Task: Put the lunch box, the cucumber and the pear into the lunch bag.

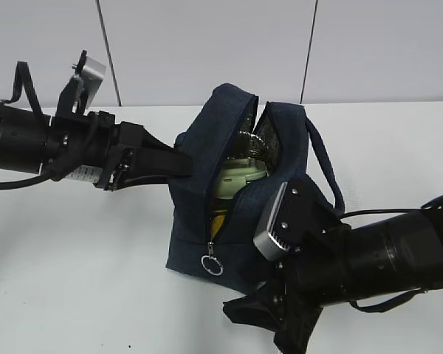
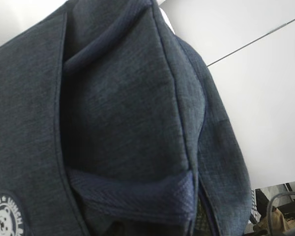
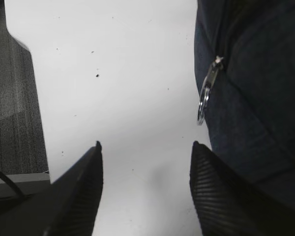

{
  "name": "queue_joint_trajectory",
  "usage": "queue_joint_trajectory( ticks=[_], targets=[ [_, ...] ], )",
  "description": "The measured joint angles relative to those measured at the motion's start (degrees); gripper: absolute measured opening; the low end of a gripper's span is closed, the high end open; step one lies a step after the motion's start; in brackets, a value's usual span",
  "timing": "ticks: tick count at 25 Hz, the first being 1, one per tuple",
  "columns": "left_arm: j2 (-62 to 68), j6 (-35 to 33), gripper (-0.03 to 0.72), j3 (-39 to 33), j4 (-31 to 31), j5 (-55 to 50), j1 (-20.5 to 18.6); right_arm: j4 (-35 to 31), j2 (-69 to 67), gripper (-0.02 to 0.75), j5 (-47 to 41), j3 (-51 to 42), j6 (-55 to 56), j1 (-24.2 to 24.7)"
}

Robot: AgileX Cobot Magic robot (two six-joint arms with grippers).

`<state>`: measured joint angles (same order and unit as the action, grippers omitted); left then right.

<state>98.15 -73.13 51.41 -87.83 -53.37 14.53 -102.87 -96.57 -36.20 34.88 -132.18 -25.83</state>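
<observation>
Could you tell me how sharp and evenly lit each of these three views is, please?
Exterior view: bright, even, the lunch bag sharp. Left wrist view: bag fabric fills the frame, weave sharp, upper right washed out. Right wrist view: zipper ring crisp, dark fingers slightly soft.

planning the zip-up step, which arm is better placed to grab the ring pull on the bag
Right, probably. The right gripper is open and empty beside the ring pull, while the left gripper, its tips hidden, is at the lunch bag's upper left side.
</observation>
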Motion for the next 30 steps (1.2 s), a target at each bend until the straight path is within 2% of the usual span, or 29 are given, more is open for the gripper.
queue_joint_trajectory(
  ticks=[20, 30],
  targets=[
    [0.0, 0.0, 0.239, 0.0, 0.0, -1.3, 0.0, 0.0, -7.3, 0.437, -1.2, 6.6, -0.8, -0.1],
    [0.0, 0.0, 0.239, 0.0, -1.3, -2.4, 0.0, 0.0, -10.8, 0.370, -2.7, 9.3, -0.8, -0.1]
  ],
)
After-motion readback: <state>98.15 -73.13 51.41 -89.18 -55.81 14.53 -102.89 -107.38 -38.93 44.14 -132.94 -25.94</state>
